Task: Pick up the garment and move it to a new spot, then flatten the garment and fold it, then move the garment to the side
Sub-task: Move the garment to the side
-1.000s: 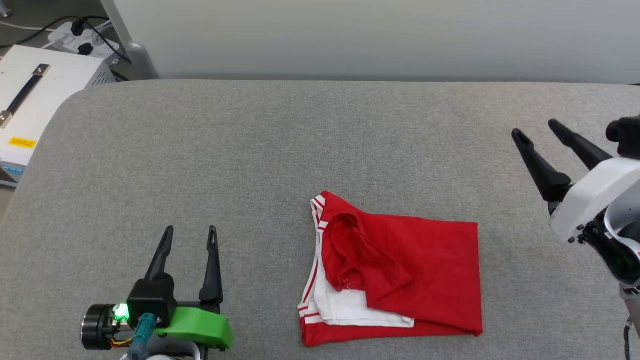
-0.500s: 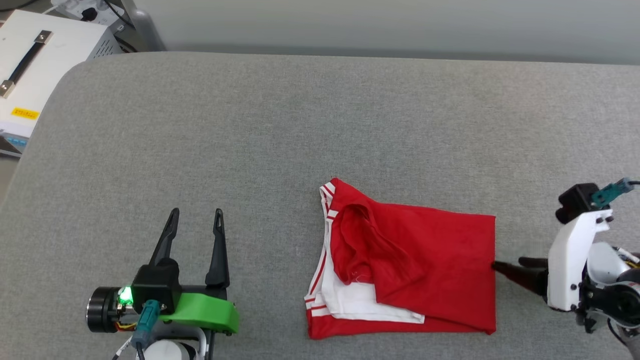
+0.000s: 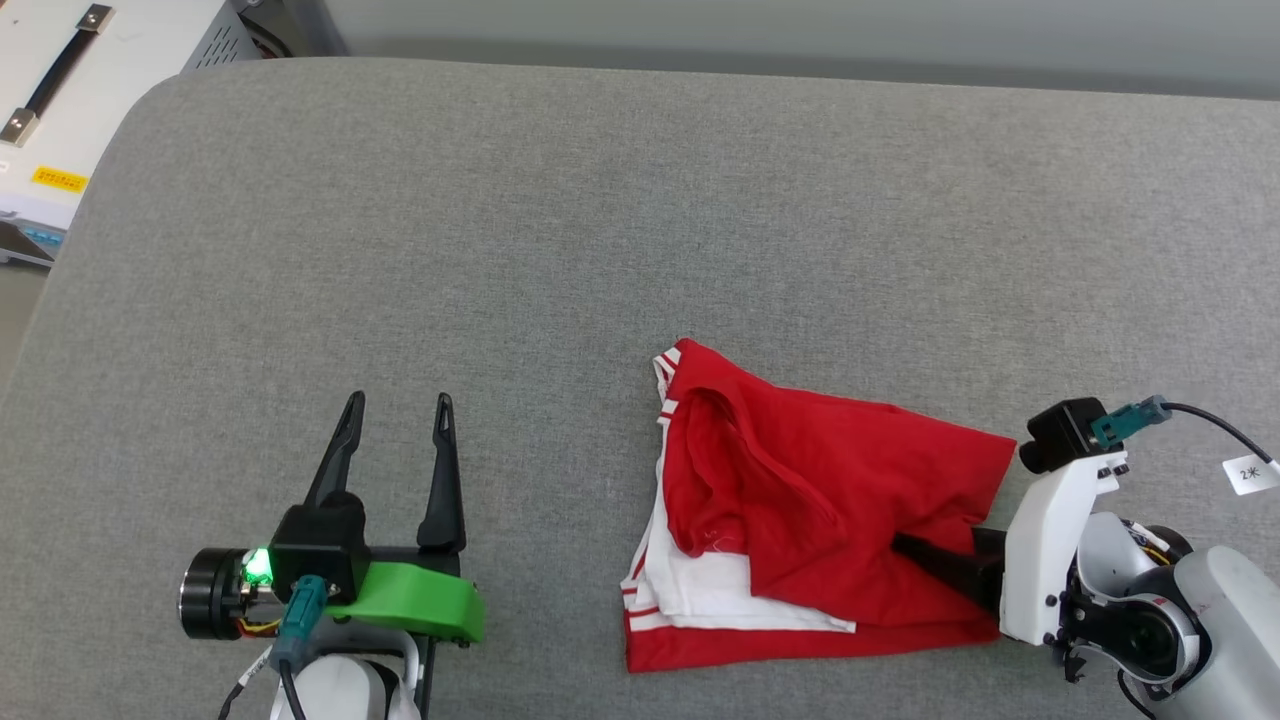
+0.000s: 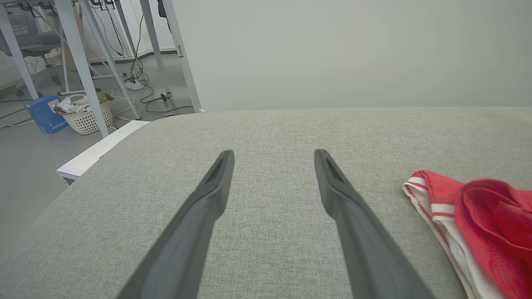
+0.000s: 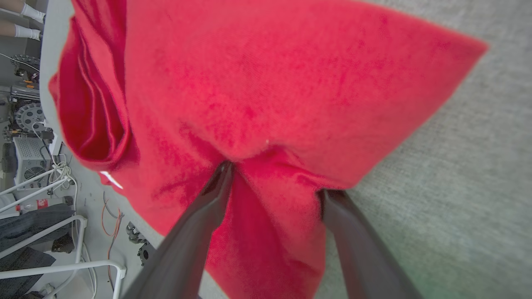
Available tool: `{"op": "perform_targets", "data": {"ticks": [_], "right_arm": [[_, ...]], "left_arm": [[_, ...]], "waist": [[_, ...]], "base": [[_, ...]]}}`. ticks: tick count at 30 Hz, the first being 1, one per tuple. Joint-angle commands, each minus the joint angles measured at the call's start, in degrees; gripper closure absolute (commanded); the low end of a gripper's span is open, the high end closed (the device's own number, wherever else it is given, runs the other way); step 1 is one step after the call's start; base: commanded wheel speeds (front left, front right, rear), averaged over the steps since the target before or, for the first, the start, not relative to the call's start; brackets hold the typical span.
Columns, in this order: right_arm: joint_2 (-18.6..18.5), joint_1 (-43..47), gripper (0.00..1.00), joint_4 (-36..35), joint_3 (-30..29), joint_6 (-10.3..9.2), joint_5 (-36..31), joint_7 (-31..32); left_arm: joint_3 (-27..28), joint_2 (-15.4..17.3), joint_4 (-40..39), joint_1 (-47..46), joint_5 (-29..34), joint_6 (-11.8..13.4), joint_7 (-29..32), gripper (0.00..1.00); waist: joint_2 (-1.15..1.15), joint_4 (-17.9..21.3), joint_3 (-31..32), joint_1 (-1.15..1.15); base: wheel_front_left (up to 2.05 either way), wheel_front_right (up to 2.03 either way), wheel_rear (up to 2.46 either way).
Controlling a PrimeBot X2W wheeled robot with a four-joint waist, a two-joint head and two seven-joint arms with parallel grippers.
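The garment [image 3: 800, 500] lies folded on the grey surface, red with white sleeve cloth and striped trim at its left edge; no lettering shows. Its right edge is pushed up into a ridge. My right gripper [image 3: 900, 542] comes in low from the right, open, with its fingers run into that edge. In the right wrist view the red cloth [image 5: 266, 83] drapes over both fingertips [image 5: 224, 170] and sits between them. My left gripper [image 3: 399, 400] rests open to the left of the garment, apart from it, nothing between its fingers [image 4: 216, 187]. The striped trim [image 4: 428, 199] shows at the right there.
The grey padded table [image 3: 600, 220] has a rounded far-left corner. A white box with a black handle [image 3: 60, 70] stands off that corner. On the floor beyond are a basket [image 4: 85, 118], a blue box [image 4: 43, 112], cables and metal table legs.
The camera has tilted down. My right gripper swung down from high at the right to the garment's right edge and pushed in, bunching the cloth. The left gripper stayed put.
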State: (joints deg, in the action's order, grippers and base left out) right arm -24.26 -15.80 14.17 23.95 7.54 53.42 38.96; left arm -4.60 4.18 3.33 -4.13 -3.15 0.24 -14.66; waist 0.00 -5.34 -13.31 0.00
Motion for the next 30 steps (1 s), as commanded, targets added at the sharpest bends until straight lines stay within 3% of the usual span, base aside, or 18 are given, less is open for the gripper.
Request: {"op": "perform_targets", "data": {"ticks": [1, 2, 11, 15, 22, 30], "right_arm": [[1.0, 0.4, 0.6, 1.3, 2.3, -0.05, -0.4, -0.9], [0.7, 0.1, 1.0, 1.3, 2.8, -0.05, -0.5, -2.3], [-5.1, -5.1, 1.0, -1.6, 5.7, -0.05, -2.1, -11.7], [-8.7, -7.7, 1.0, -4.0, 8.0, -0.05, -3.9, -13.2], [-14.5, -12.1, 1.0, -7.6, 10.3, -0.05, -6.2, -14.2], [-17.9, -15.2, 1.0, -6.2, 8.6, -0.05, -6.4, -15.8]], "left_arm": [[0.1, -0.2, 0.2, -0.9, 0.2, -0.2, -0.3, 0.0], [0.2, -0.2, 0.2, -0.9, 0.2, -0.2, -0.3, 0.0], [0.4, -0.3, 0.8, -0.5, 0.2, -0.3, -0.3, 0.0], [1.1, -0.1, 0.5, 0.3, 0.2, 0.0, -0.3, 0.0], [2.8, 0.1, -1.2, 1.5, -0.1, 0.4, -0.3, 0.0], [3.4, 0.8, -3.6, 1.0, 0.7, 0.7, -0.3, 0.0]], "waist": [[0.0, 0.0, 0.2, 0.0], [0.0, 0.1, 0.3, 0.0], [0.0, 1.1, 1.5, 0.0], [0.0, 2.9, 2.3, 0.0], [0.0, 10.4, 1.5, 0.0], [0.0, 18.5, -1.9, 0.0]], "base": [[0.0, 0.0, 0.0], [0.0, 0.0, 0.0], [0.0, 0.0, 0.0], [0.0, 0.0, 0.0], [0.0, 0.0, 0.0], [0.0, 0.0, 0.0]]}}
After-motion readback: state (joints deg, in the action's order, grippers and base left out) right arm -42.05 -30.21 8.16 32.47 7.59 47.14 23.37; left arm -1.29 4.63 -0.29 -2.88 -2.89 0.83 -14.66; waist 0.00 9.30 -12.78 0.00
